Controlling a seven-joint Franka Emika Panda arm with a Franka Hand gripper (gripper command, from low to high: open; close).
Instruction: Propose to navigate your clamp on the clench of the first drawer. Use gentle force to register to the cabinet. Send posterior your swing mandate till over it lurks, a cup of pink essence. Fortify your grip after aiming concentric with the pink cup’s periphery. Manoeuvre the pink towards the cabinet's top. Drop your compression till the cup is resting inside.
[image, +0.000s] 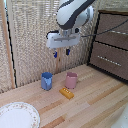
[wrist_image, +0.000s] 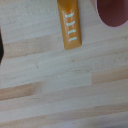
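Hand (image: 61, 52) hovers high, fingers apart, empty. Pink cup (image: 71, 80) stands on worktop (image: 95, 107) just below, ungrasped. Cabinet (image: 111, 44) drawers look closed; grasp, carry, release remain.

The scene is seen in the exterior view from the front and somewhat above, at a middle distance, so that the light wooden plank table (image: 95, 102) fills the lower half of the frame and the large dark brown wooden cabinet (image: 111, 42) is cut by the right edge. The wrist view is aimed straight down, very close to the same table (wrist_image: 60, 85). Both views share the flat yellow-orange block (image: 66, 93) (wrist_image: 69, 25) and the small dusty-pink plastic cup (image: 71, 80) (wrist_image: 114, 12).
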